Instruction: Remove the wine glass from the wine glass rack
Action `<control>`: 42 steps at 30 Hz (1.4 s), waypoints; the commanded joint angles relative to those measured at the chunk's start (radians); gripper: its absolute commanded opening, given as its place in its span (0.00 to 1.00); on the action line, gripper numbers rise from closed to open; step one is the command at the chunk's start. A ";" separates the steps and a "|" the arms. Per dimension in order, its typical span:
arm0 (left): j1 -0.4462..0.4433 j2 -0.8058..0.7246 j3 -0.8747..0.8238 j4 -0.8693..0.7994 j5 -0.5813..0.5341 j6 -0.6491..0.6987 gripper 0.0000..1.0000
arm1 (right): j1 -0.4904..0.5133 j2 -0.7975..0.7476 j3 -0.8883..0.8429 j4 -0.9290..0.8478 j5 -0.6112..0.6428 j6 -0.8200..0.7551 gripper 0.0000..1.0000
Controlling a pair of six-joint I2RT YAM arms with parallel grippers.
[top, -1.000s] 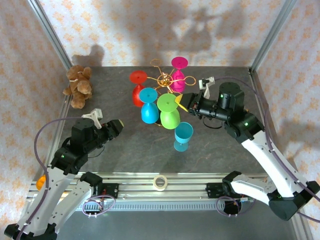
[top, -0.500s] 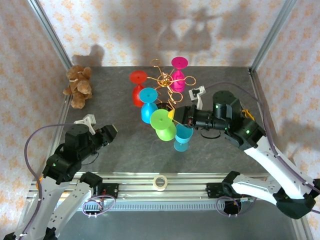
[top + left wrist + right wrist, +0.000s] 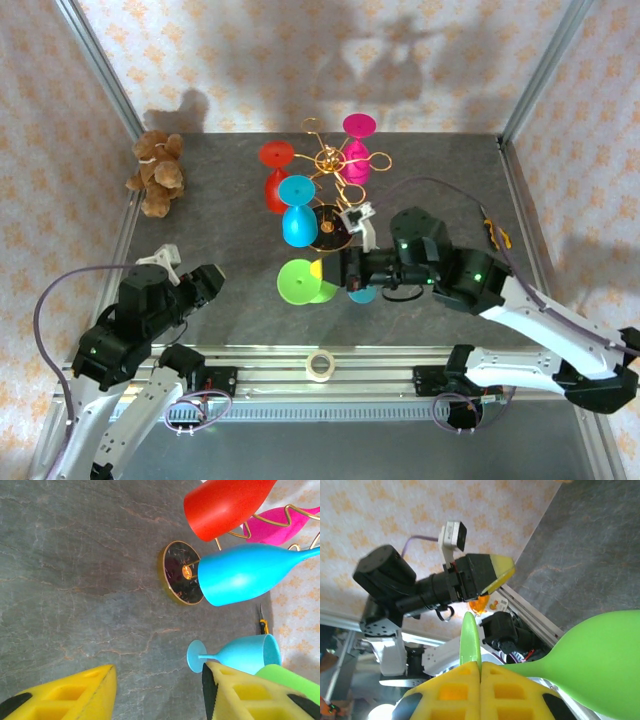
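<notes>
Right tool [image 3: 480, 666] grasps green wine glass [image 3: 296, 281] by its stem, clear of wine glass rack [image 3: 328, 160], over open table [image 3: 230, 240]. Glass foot faces left tool [image 3: 157, 680], which is released.

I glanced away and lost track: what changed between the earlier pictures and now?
The right gripper, still shut on the green wine glass, carried it away from the wine glass rack toward the near edge of the table. The left gripper, open, drew back. The red glass, blue glass, pink glass and teddy bear stayed put.

I see the grey stone tabletop [image 3: 230, 235] carrying a brown teddy bear [image 3: 156, 172], a gold wire wine glass rack [image 3: 326, 228], and an upright light-blue wine glass [image 3: 240, 654].
</notes>
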 commanded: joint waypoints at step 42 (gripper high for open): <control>-0.004 -0.089 -0.140 -0.143 0.403 -0.246 0.64 | 0.640 0.593 -0.050 0.272 1.270 -0.672 0.00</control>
